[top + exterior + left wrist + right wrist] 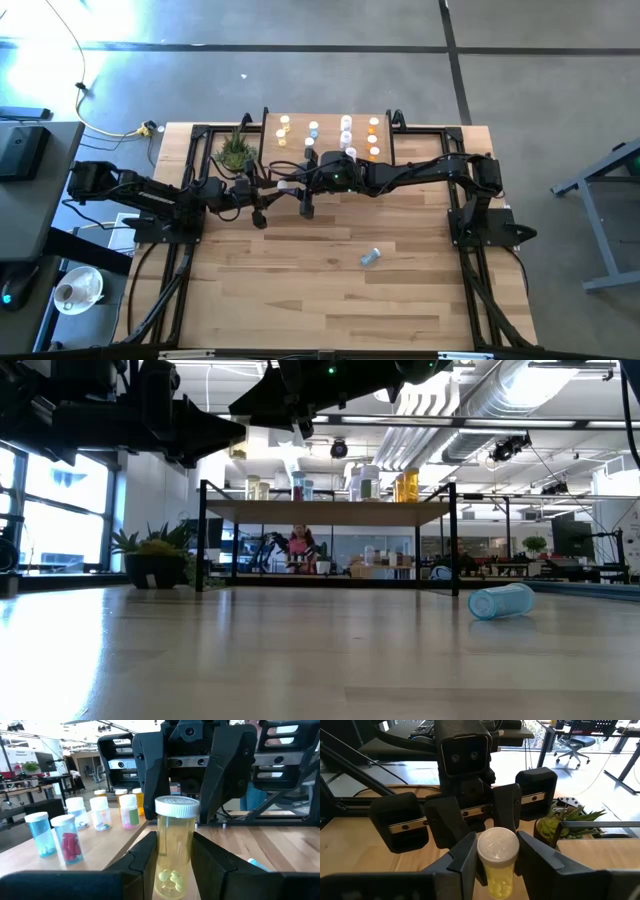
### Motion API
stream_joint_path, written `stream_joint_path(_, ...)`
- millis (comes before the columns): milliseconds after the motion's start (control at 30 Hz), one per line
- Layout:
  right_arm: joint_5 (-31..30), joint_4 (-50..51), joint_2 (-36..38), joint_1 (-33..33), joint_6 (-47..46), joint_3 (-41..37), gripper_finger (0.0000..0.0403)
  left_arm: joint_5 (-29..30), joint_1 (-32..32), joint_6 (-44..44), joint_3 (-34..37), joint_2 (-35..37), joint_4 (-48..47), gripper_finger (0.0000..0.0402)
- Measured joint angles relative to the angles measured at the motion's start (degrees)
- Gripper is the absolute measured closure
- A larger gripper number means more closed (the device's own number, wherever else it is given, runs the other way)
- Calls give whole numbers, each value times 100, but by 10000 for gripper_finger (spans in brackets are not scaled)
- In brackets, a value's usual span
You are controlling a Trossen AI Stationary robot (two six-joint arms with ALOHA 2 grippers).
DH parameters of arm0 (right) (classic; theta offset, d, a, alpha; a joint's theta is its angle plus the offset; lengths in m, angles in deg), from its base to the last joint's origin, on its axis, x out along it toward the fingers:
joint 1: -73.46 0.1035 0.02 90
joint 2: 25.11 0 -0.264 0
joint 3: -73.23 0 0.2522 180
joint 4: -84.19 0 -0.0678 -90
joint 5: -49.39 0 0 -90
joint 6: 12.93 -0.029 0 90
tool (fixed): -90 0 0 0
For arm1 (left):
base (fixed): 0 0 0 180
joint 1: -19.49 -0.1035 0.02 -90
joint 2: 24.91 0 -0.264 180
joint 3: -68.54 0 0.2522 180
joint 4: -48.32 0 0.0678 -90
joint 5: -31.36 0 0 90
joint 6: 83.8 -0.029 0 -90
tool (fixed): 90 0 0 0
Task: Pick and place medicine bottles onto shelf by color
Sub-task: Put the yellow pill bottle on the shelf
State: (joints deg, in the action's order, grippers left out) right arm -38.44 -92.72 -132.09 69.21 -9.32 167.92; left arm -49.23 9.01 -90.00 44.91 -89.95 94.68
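Left wrist view: the left tool [176, 865] has its fingers closed against a yellow medicine bottle [175, 847], upright, white cap on top.
Right wrist view: the right tool [495, 862] also has its fingers closed against that bottle's sides, so both arms appear to hold it, meeting in front of the shelf [330, 150].
Shelf: rows of bottles already stand on it, yellow ones toward the potted plant [234, 150].
Loose bottle: a blue bottle [370, 258] lies on its side on the worktop [300, 300], well apart.
Risk: if both tools pull or release together, the bottle could tip or drop.
Room: tight near the shelf's standing bottles; open worktop nearer the camera.
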Motion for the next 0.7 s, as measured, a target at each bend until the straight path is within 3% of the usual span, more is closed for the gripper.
stream_joint_path(367,0,38,0,0,4,0,286,47,0,-1,0,0,-6,293)
stream_joint_path(700,-24,92,-7,0,-13,-7,287,145,0,-300,0,2,-12,208)
